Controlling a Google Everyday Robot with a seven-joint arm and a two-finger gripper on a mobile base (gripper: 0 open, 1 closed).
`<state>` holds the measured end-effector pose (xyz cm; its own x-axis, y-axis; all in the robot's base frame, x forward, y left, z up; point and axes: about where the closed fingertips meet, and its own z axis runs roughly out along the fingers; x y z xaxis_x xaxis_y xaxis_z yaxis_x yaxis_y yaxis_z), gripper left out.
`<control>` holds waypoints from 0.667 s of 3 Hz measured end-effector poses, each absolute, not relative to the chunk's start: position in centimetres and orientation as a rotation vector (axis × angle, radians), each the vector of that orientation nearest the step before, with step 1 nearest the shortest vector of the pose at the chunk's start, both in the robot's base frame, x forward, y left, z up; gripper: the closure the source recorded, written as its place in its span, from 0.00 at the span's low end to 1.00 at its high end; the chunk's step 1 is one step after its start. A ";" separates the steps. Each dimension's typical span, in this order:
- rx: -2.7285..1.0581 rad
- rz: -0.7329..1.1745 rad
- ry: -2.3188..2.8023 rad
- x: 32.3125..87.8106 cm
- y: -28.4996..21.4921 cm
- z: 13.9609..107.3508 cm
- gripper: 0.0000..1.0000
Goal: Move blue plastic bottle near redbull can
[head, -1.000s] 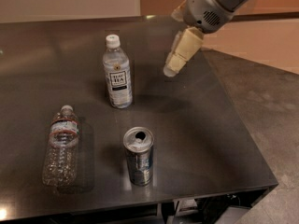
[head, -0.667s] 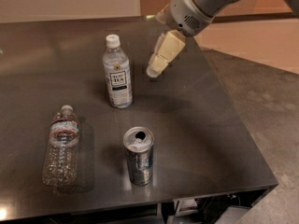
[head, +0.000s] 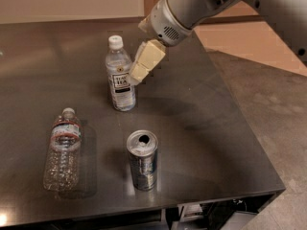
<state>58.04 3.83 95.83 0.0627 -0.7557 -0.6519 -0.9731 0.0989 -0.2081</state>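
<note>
The blue plastic bottle [head: 120, 80] stands upright on the dark table [head: 201, 109], left of centre, with a white cap and a white label. The redbull can [head: 142, 160] stands upright nearer the front edge, its silver pull-tab top showing, well apart from the bottle. My gripper [head: 138, 72] hangs from the grey arm coming in from the upper right. Its cream tip is just right of the bottle's shoulder, very close to it or touching it. It holds nothing that I can see.
A crinkled clear bottle [head: 63, 150] with a red-and-green label lies on its side at the front left. The table's right edge [head: 249, 128] and front edge drop off to a grey floor [head: 283, 109].
My gripper has moved left and down across the table, from well right of the blue bottle to right beside it. The bottles and the can have not moved.
</note>
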 end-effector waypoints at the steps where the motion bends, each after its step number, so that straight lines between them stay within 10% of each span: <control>1: -1.711 0.480 1.729 57.6 5.4 94.9 0.00; 2: -1.725 0.514 1.720 57.0 6.5 94.3 0.12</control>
